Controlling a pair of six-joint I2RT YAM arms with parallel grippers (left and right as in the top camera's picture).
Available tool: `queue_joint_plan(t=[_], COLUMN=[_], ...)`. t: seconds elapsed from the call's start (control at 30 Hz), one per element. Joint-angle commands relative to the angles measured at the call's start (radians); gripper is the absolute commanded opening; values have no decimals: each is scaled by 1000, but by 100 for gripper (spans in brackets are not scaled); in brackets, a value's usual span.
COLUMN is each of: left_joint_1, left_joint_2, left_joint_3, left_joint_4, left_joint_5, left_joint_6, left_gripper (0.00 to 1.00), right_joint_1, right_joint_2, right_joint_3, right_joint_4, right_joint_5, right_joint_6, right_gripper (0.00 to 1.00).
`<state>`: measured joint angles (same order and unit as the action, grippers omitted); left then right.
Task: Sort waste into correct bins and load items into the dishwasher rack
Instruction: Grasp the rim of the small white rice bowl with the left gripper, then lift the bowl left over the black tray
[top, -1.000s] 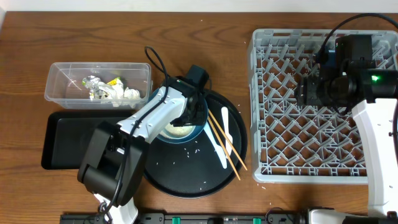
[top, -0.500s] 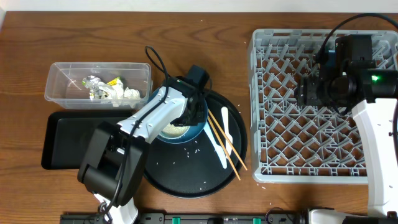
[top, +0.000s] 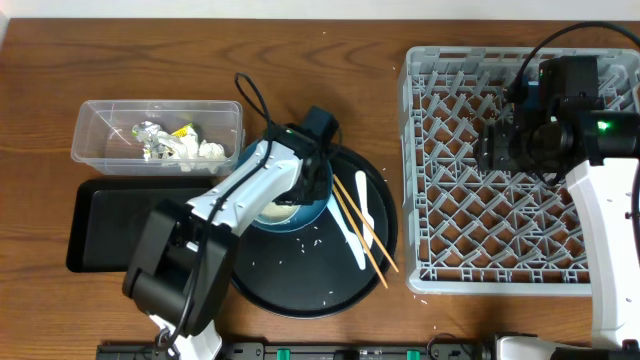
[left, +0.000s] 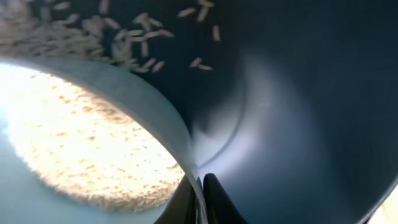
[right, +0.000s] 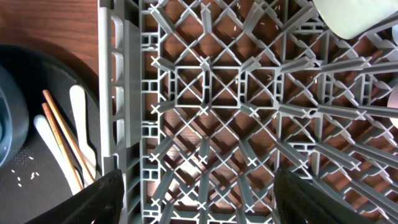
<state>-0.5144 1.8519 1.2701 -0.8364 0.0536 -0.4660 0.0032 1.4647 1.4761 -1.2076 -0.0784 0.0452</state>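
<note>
My left gripper is shut on the thin rim of the pale-green bowl. The bowl holds white rice and sits nested inside the dark-blue bowl on the round black tray. Loose rice grains stick to the blue bowl's wall. Wooden chopsticks and two white knives lie on the tray's right side. My right gripper hangs open and empty over the grey dishwasher rack.
The clear tub at the left holds the snack packet, tissue and wrapper scraps. The shallow black rectangular tray lies below it. Rice grains are scattered on the round tray. A pale cup stands in the rack.
The left arm has shifted very slightly at the bowl's rim. The right arm has not moved.
</note>
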Motion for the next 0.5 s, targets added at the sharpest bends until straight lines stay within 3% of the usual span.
queue_joint_plan(t=[0.0,0.47], left_joint_1=[1,112], left_joint_2=[-81,-355], left_joint_3=[21,21], left_joint_4=[-19,-148], left_joint_5=[-21,-8], left_joint_6=[24,23], left_gripper=[6,6], right_joint_1=[-3,-4], right_joint_2=[-7,-7], right_joint_3=[1,1], right_joint_4=[0,-1], right_joint_5=[0,0], right_joint_6=[6,6], right_gripper=[74,74])
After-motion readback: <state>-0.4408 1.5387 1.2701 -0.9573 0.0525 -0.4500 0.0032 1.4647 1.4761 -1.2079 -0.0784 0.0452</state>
